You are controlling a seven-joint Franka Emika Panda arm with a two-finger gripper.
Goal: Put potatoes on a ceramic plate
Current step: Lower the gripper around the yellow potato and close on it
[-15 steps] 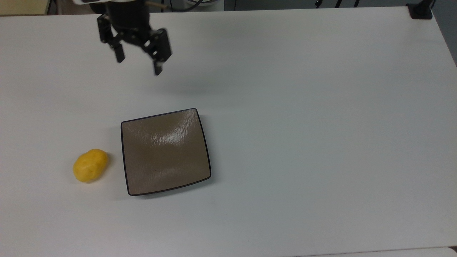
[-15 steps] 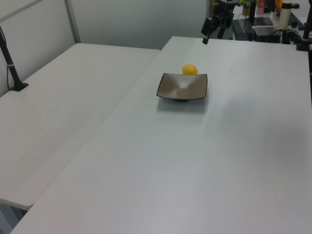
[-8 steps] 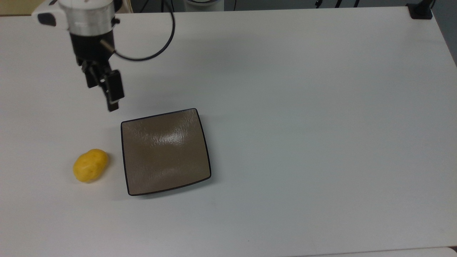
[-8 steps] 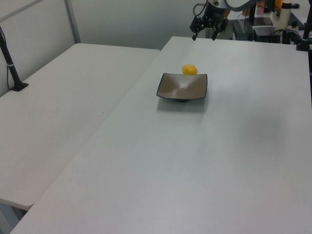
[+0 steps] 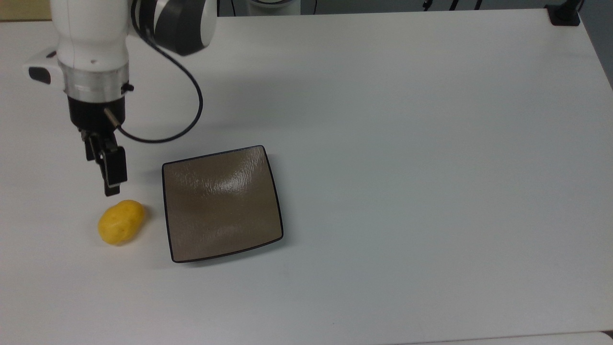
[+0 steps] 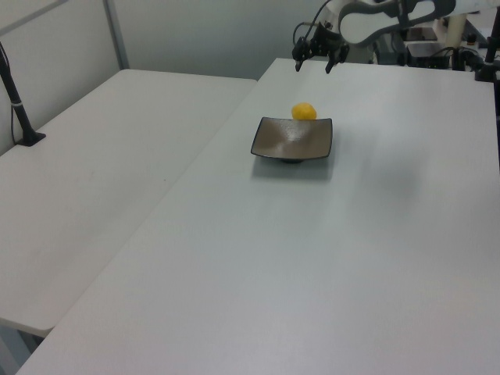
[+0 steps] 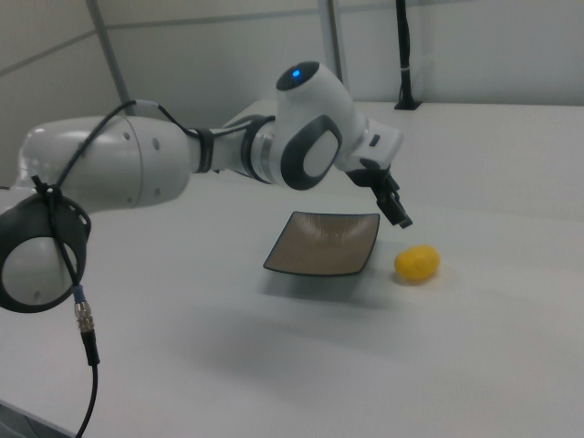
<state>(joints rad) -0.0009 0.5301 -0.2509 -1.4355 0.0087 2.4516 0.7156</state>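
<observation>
The yellow potato [image 5: 121, 222] lies on the white table just off the plate, on the top view's left; it also shows as the potato [image 6: 304, 112] and the potato [image 7: 417, 263]. The square brown ceramic plate [image 5: 222, 203] is bare, also seen as the plate [image 6: 292, 137] and the plate [image 7: 324, 243]. My gripper [image 5: 101, 175] hangs above the table, a short way beyond the potato toward the top view's upper edge. In the left view the gripper [image 6: 312, 65] is open, its fingers apart with nothing between them. In the right view the gripper [image 7: 397, 212] is above and just left of the potato.
A black cable [image 5: 187, 120] loops from the wrist over the table beside the plate. A black clamp [image 5: 562, 14] sits at the far right corner in the top view. A second white table [image 6: 117, 156] with a black post [image 6: 19, 109] adjoins at the left view's left.
The arm has swung from the table's far edge toward the potato, and the gripper now hangs a short way beyond it. Potato and plate have not moved.
</observation>
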